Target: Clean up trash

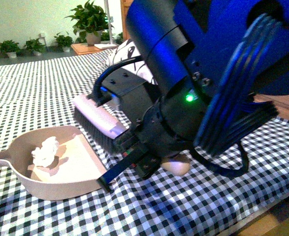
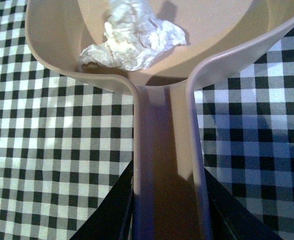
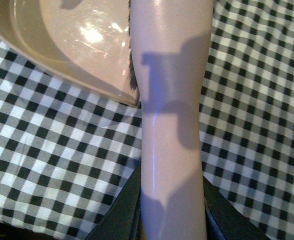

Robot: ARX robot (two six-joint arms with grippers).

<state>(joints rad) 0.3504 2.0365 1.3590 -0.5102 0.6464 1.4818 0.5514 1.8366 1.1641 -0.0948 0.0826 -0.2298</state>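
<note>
My left gripper [image 2: 167, 220] is clamped on the dustpan's handle [image 2: 168, 150], one dark finger on either side of it. My right gripper [image 3: 172, 220] is pinched the same way round the pale brush handle [image 3: 172, 100], with the brush [image 1: 101, 123] and its dark bristles standing just beside the pan's open lip. The trash [image 2: 132, 42] already lies inside the dustpan [image 1: 61, 184], towards its back wall (a crumpled white wad). So I judge the sweeping done; what I see left is carrying the pan off the checkered cloth [image 1: 26, 93] to a bin, which no view shows
</note>
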